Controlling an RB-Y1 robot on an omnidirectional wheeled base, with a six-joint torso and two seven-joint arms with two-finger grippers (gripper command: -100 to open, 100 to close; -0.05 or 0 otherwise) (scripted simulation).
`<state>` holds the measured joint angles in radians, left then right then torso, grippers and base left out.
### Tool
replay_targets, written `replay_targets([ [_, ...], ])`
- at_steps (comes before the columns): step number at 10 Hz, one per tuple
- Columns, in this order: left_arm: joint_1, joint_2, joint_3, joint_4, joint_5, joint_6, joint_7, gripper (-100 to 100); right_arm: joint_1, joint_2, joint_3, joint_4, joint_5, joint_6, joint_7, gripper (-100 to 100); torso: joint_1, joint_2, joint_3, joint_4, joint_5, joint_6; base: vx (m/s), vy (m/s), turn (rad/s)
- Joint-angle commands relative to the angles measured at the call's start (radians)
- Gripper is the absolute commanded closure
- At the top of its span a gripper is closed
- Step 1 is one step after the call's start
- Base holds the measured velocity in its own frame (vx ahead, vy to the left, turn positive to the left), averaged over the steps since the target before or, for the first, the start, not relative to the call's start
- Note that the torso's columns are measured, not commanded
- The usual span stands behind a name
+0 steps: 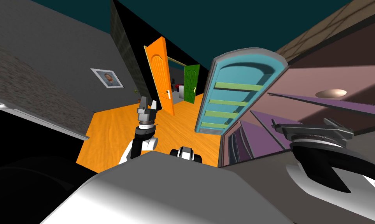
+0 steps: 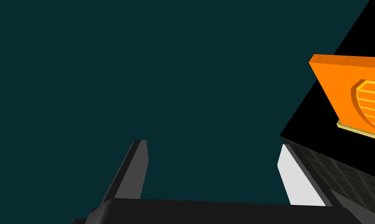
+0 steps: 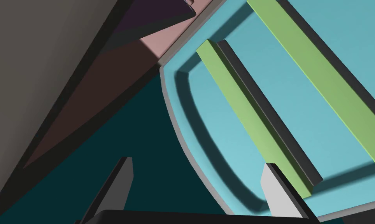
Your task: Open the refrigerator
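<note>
Refrigerator door (image 1: 243, 74) wide open — right gripper (image 3: 197, 162) empty, spread

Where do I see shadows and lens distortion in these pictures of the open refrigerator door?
Head view: the wide lens slants the refrigerator door and the orange door and splays the walls. Right wrist view: a soft shadow follows the recess inside that door's blue face; the right gripper has one finger lit, one dark. Left wrist view: the left gripper shows the same contrast.
</note>
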<state>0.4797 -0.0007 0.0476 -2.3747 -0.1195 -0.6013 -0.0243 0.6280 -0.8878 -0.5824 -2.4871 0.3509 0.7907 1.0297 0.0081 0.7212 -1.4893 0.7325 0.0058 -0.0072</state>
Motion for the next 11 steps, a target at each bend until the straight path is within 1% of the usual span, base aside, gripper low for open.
replay_targets([
  [1,0.000,0.000,0.000,0.000,0.000,0.000,0.000,0,0.001,-0.009,-0.010,-0.004,-0.018,0.011,-0.001,-100,-0.013,0.011,0.010,0.004,-0.006,0.006,0.064,-0.048,0.010],
  [2,0.000,0.000,0.000,0.000,0.000,0.000,0.000,0,0.006,-0.047,-0.049,-0.029,-0.069,0.055,0.004,-100,-0.013,0.021,0.016,0.007,-0.008,0.007,0.030,-0.015,-0.022],
  [4,0.000,0.000,0.000,0.000,0.000,0.000,0.000,0,0.011,-0.083,-0.087,-0.054,-0.117,0.095,0.009,-100,-0.008,0.023,0.018,0.008,-0.006,0.008,0.013,-0.022,-0.027],
  [10,0.000,0.000,0.000,0.000,0.000,0.000,0.000,0,0.026,-0.190,-0.199,-0.128,-0.263,0.216,0.023,-100,-0.008,0.016,0.013,0.005,-0.006,0.007,0.010,-0.017,-0.019],
  [11,0.000,0.000,0.000,0.000,0.000,0.000,0.000,0,0.022,-0.180,-0.182,-0.117,-0.244,0.201,0.020,-100,-0.008,0.017,0.013,0.005,-0.006,0.007,0.005,-0.008,-0.002],
])
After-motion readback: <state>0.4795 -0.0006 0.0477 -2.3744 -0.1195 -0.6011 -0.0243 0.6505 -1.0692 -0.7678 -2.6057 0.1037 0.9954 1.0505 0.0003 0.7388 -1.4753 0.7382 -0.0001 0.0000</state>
